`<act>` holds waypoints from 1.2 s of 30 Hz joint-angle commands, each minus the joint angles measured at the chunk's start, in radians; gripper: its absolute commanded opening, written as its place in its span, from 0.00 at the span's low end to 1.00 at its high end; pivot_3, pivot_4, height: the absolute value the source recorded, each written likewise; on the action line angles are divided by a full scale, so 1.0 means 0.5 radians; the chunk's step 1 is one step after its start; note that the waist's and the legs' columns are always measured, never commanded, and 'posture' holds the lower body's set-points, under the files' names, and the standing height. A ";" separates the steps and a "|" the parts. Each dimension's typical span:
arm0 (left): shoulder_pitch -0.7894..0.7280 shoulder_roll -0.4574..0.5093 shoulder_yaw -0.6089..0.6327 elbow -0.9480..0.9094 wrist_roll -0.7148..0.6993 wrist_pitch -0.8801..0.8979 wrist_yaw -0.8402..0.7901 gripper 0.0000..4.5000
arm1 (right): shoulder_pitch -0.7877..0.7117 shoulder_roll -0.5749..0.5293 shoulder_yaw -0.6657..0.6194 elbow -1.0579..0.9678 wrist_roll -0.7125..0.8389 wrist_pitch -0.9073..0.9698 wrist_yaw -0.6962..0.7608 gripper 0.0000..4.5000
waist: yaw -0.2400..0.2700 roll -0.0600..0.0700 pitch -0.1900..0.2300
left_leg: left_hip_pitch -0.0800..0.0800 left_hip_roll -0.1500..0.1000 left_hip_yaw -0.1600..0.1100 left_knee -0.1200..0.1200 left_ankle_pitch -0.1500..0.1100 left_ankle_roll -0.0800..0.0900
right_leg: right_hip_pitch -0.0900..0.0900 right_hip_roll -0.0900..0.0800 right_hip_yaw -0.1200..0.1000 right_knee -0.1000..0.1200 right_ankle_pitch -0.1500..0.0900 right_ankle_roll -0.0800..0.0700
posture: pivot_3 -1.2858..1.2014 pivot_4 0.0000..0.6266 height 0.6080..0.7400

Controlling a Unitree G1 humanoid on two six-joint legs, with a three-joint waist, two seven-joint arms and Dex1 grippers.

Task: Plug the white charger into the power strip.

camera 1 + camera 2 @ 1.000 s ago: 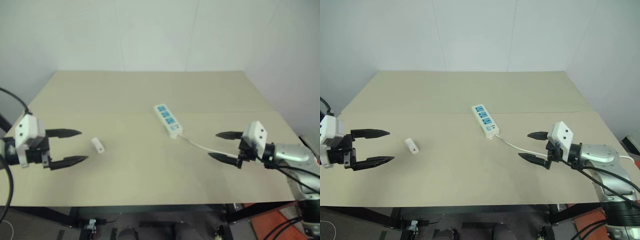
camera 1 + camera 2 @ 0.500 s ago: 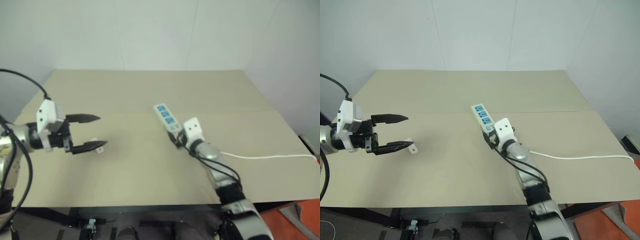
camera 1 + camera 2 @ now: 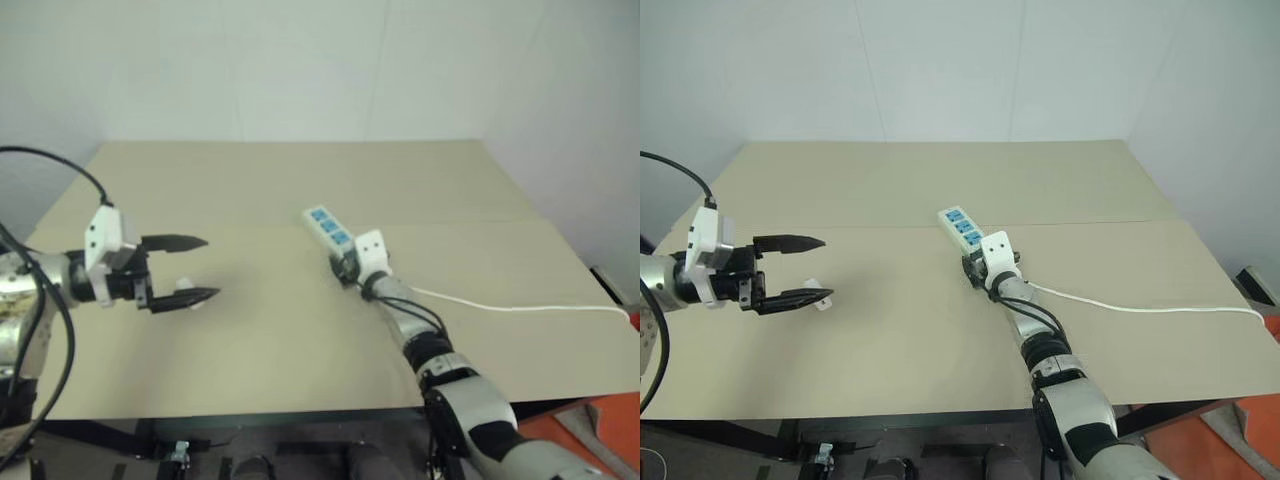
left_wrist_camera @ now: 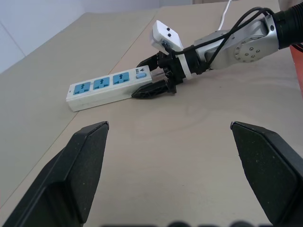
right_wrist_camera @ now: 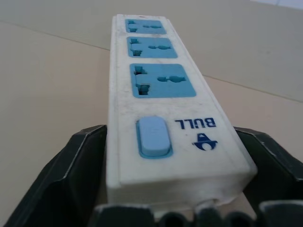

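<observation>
White charger (image 3: pixel 816 301) partly hidden behind left pincer's (image 3: pixel 808 270) lower fingertip; its prongs too small to tell.

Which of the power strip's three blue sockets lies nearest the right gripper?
The end socket beside the pale blue switch on the power strip; the right gripper straddles that cord end, while the other two sockets sit farther along.

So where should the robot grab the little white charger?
Probably across its two long sides, from above. The charger lies flat on the table, a small narrow block, beside the lower finger of the open left gripper. Which end bears the prongs can't be told.
</observation>
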 commanded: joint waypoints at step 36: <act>-1.785 0.293 -2.089 1.537 1.328 -1.868 -0.583 1.00 | 0.446 -0.415 0.402 -0.604 0.414 -0.423 2.382 0.76 | 0.026 0.001 0.002 | -0.003 0.000 0.000 0.006 0.000 0.001 | -0.002 0.004 0.002 0.003 -0.007 0.011 | 0.52 0.24 1.00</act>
